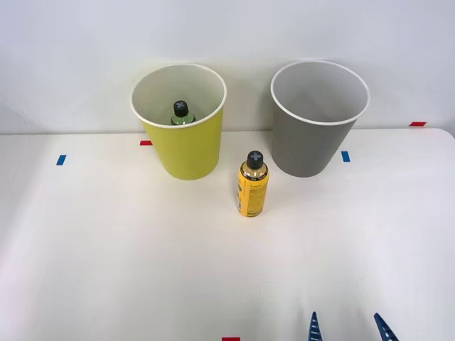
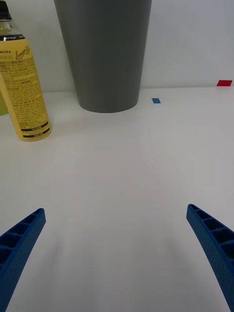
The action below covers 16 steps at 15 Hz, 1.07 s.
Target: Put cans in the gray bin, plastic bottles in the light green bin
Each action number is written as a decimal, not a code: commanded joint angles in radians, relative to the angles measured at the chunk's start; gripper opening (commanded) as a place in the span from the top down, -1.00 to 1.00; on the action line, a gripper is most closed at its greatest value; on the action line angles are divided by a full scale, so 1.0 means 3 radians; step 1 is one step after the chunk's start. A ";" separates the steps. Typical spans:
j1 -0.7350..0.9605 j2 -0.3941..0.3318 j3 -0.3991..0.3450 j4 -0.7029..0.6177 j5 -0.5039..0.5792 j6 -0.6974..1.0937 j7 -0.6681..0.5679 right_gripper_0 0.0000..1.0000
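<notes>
A plastic bottle (image 1: pixel 253 185) with a yellow label and a black cap marked by a light cross stands upright on the white table, in front of the gap between the two bins. It also appears in the wrist view (image 2: pixel 24 87). Another small green-tinted plastic bottle (image 1: pixel 182 114) stands inside the light green bin (image 1: pixel 186 153). The gray bin (image 1: pixel 313 145) (image 2: pixel 105 53) is upright to the right. No cans are in view. My right gripper (image 1: pixel 345 321) (image 2: pixel 116 210) is open near the table's front edge, right of centre, with nothing between its fingers.
Small blue tape marks (image 1: pixel 61 160) (image 1: pixel 345 156) and red tape marks (image 1: pixel 418 123) (image 1: pixel 230 339) lie flat on the table (image 1: pixel 106 249). A white wall stands right behind the bins. Bare tabletop stretches between my gripper and the yellow-labelled bottle.
</notes>
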 commanded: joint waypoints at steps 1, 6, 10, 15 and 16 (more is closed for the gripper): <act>0.0000 0.0000 0.0000 0.0000 0.0000 0.0000 0.0000 -1.00; 0.0000 0.0000 0.0000 0.0000 0.0000 0.0000 0.0000 -1.00; 0.0000 0.0000 0.0000 0.0000 0.0000 0.0000 0.0000 -1.00; 0.0000 0.0000 0.0000 0.0000 0.0000 0.0000 0.0000 -1.00; 0.0000 0.0000 0.0000 0.0000 0.0000 0.0000 0.0000 -1.00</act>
